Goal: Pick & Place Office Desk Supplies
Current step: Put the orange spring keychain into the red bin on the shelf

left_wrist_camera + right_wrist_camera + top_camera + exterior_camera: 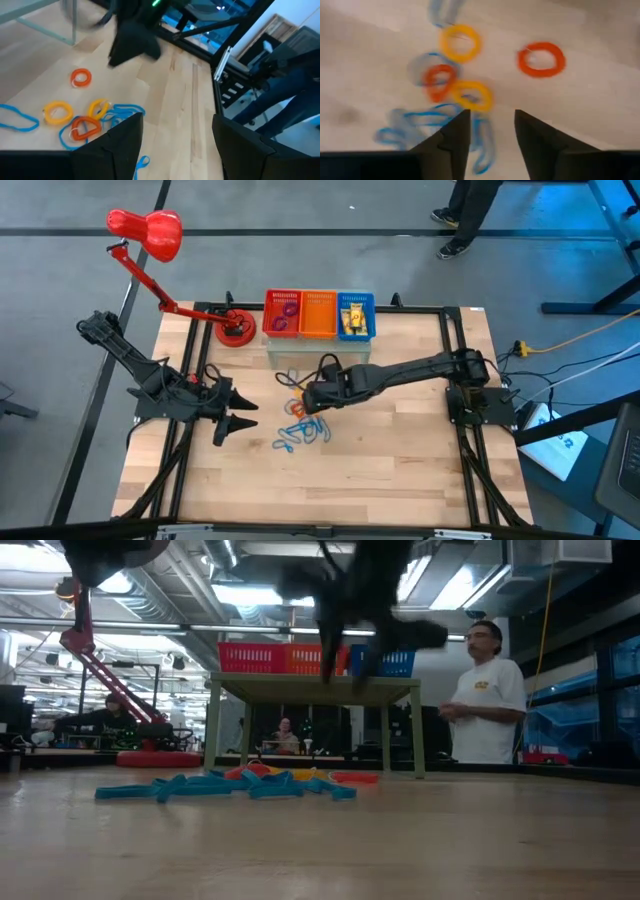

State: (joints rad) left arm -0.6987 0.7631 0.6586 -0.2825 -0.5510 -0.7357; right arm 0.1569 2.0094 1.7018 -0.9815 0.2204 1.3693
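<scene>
I am watching the left gripper (243,413) waiting at the table's left, fingers spread wide and empty. At mid-table the right gripper (491,131) is hanging over the band loops (465,65), its fingers parted with nothing between them. I am counting two yellow, two orange-red, and blurred blue wiry loops (300,434) too tangled to count

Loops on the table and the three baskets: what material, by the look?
Orange loop and yellow loop: likely rubber bands; thin, matte, limp rings lying flat. Blue loops: thin and floppy, irregular outlines; rubber or coated wire, can't tell. Baskets: probably moulded plastic mesh, with gridded walls in bright solid colour.
</scene>
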